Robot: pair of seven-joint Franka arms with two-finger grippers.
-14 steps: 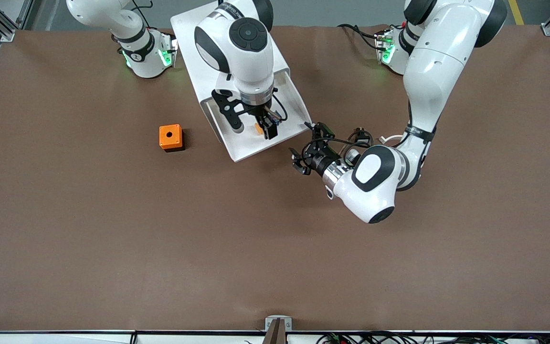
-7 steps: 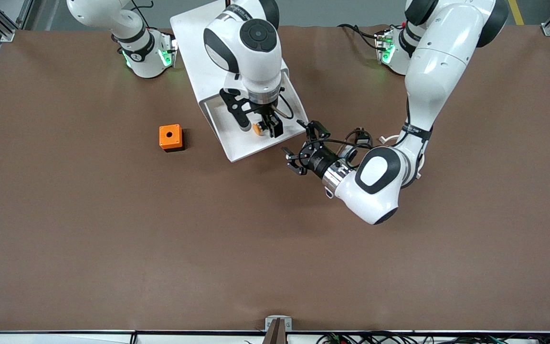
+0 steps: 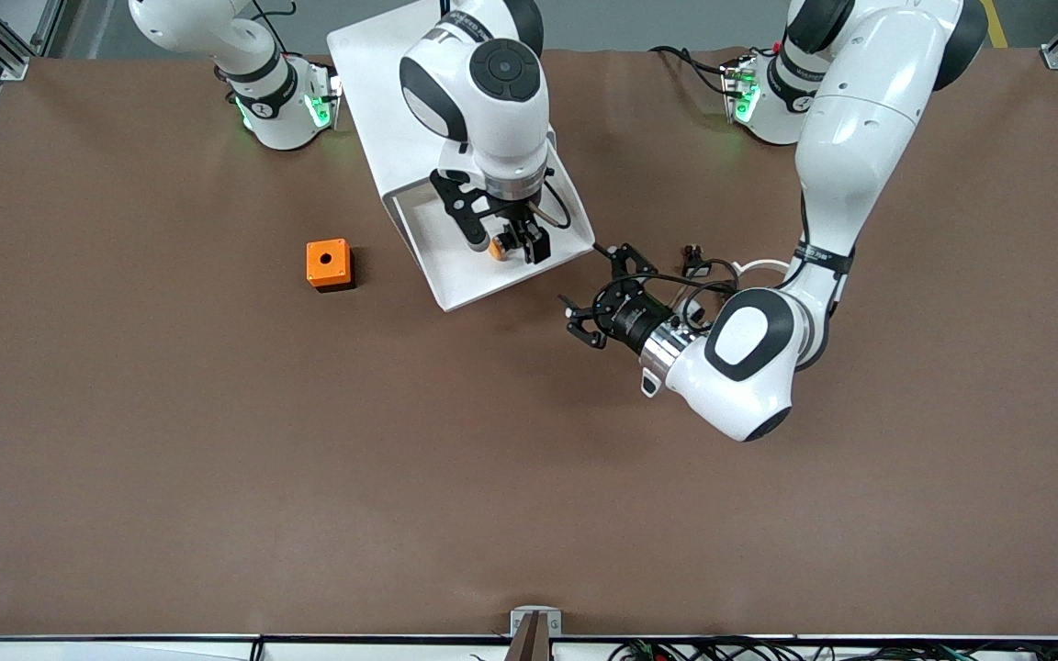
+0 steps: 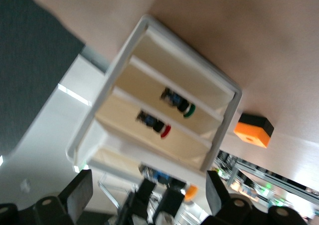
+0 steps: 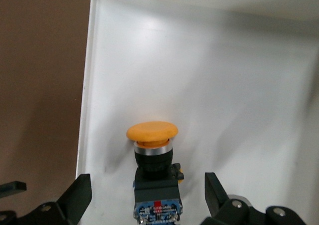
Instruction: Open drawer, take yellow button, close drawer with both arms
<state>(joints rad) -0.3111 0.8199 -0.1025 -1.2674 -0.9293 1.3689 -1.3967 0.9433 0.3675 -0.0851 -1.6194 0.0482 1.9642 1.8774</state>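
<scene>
Right wrist view: button [image 5: 152,155] in open drawer [image 5: 239,75], right hand [image 5: 144,195] astride

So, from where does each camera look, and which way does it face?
Front view: high across the table, facing both arms; right gripper over the open drawer, left gripper beside it.
Left wrist view: looks into the drawer unit; own fingers show.
Right wrist view: looks into the drawer at the button between its fingers.
Shared: all three show the button.

Orange-capped button [image 5: 152,157] in open drawer [image 3: 455,275]
</scene>
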